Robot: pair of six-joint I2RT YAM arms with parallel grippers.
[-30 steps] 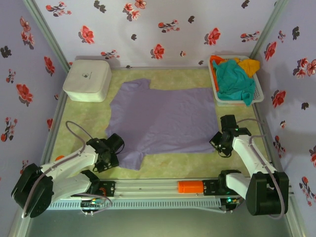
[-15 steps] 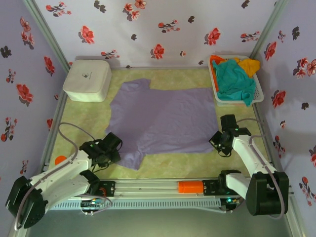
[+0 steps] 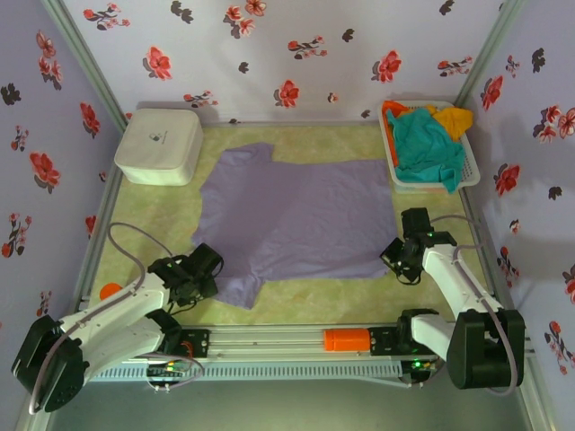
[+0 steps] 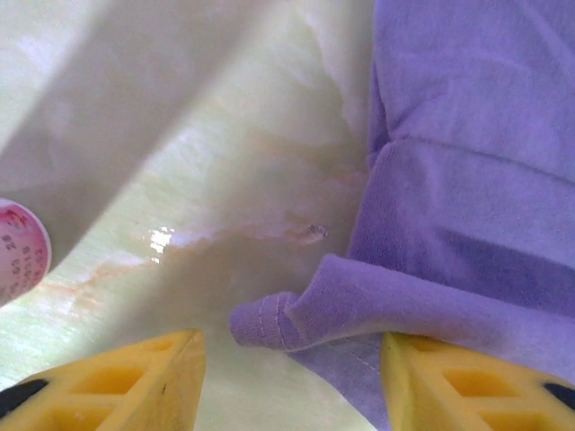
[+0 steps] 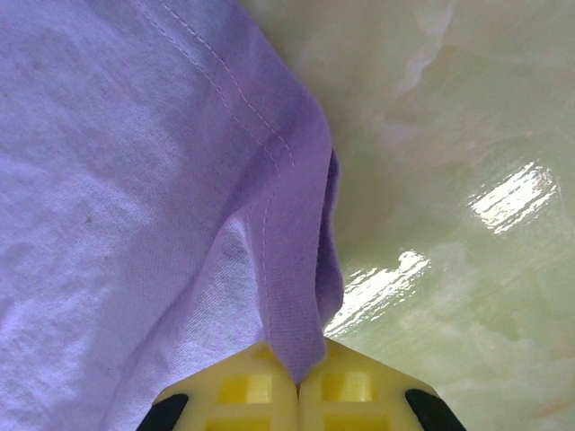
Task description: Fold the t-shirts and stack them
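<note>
Since a second ago I'd swung the left arm [image 3: 108, 319] elbow-outward; the right arm [image 3: 458, 287] hadn't moved. The left tool [image 4: 292, 359] was spread, with the near sleeve's rolled hem just ahead between its fingers. The lavender t-shirt [image 3: 296, 220] lay flat on the tabletop [image 3: 162, 215], collar-to-hem running left-right. The right tool [image 5: 298, 386] pinched its near hem corner.

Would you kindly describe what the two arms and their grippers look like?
Both the left arm and the right arm have white tubular links joined by black joint housings, each carrying a thin grey cable. The left gripper has yellow plastic fingers with moulded hollows; the right gripper has paler yellow ones, similarly hollowed.
</note>
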